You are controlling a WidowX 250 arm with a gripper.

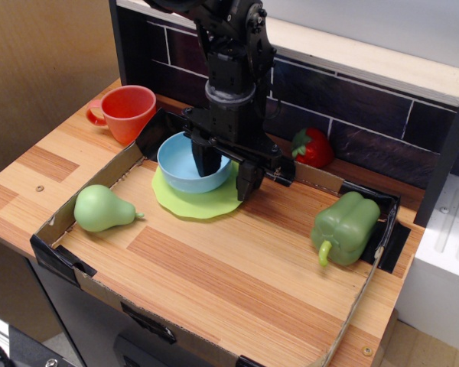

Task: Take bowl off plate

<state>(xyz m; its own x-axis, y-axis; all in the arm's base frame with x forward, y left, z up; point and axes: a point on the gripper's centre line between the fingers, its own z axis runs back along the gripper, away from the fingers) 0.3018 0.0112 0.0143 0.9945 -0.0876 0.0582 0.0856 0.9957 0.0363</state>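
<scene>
The bowl (182,162) is light blue and glossy, of one plain colour. The plate (199,200) beneath it is lime green, also plain. The gripper (228,173) and its arm are black, with a grey band around the wrist. The cup (128,112) is red-orange. The pear (101,208) is pale green; the bell pepper (344,227) is a duller, darker green with a lighter stem. The strawberry (313,148) is red with a green leafy cap. The tabletop (237,267) shows light wood grain in striped tan and orange-brown planks. The back wall (367,118) carries dark purplish-brown brick tiles with pale grout lines. The low cardboard border (76,264) is brown with black tape at corners.
</scene>
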